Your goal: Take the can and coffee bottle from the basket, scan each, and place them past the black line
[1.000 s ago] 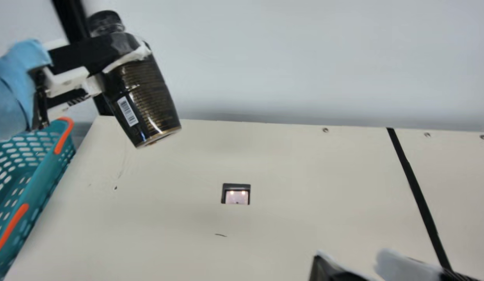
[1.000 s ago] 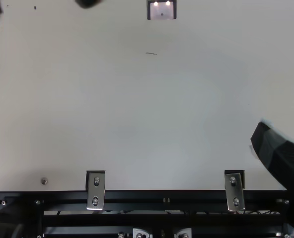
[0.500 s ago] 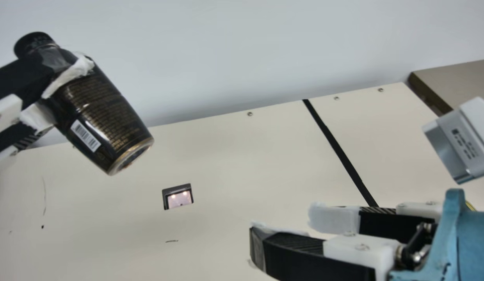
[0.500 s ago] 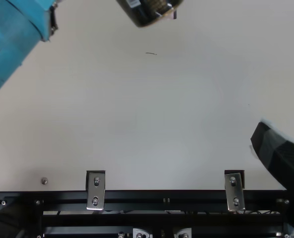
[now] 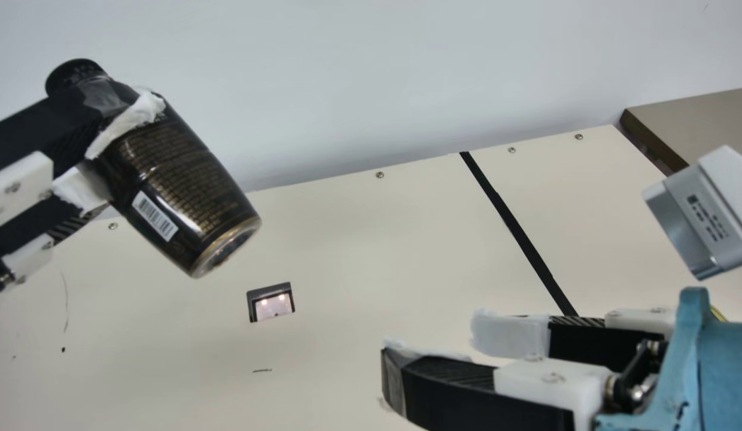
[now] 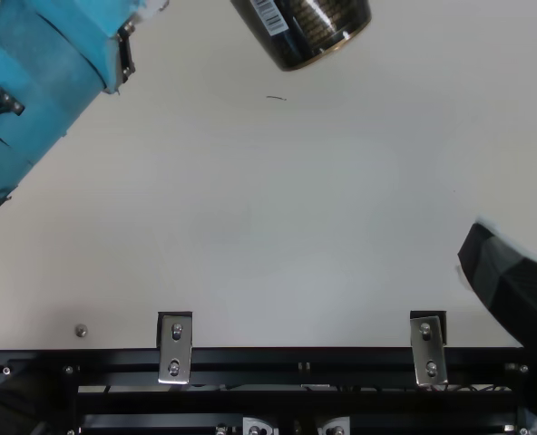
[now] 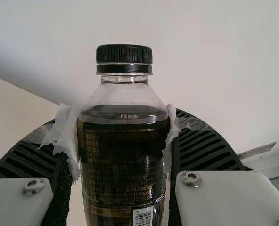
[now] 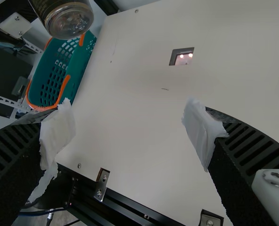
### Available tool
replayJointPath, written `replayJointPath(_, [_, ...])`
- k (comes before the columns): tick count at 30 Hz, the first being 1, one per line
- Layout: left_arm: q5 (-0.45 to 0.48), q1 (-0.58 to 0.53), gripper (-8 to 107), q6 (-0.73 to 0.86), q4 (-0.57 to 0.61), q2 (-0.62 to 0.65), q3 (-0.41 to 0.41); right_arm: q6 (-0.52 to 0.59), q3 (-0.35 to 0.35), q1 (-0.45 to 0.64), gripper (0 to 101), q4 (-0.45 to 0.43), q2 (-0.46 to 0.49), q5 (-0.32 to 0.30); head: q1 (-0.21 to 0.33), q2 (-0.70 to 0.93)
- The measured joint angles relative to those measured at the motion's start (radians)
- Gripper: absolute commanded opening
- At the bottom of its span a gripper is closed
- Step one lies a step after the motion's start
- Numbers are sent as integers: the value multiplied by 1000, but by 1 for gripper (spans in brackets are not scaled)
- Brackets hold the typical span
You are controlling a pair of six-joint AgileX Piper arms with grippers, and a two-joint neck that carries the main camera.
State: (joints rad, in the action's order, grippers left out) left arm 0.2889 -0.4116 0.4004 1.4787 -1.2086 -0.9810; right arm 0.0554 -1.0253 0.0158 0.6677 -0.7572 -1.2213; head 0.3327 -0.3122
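On the left, the teal basket (image 8: 78, 70) stands beside the bench (image 5: 347, 239), and the left gripper (image 5: 105, 157) has its jaws clamped around the coffee bottle (image 5: 179, 179), tilted in the air with its barcode showing. Next comes the scanner window (image 5: 274, 306) in the bench. Farther right are the right gripper (image 5: 437, 353), its jaws spread apart, and the black line (image 5: 514, 227).

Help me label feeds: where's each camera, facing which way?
Main: on the neck, facing across the table; left fingers gripping the bottle, right fingers.
Top: fixed above the table, steeply down; left arm, right finger.
Left wrist: mounted there, facing the bottle between its fingers.
Right wrist: likewise, toward basket and table past open fingers.
Main and right wrist share the scanner.
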Motion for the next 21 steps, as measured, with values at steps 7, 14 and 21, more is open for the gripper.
replayJointPath(7, [3,-6,10,-45,-5,4,-6,0,0,0,101,0,0,0,0,0])
replayJointPath(14, [-28,-92,10,-68,96,24,1,0,0,0,101,0,0,0,0,0])
replayJointPath(21, [-97,-215,10,-18,234,33,-11,0,0,0,101,0,0,0,0,0])
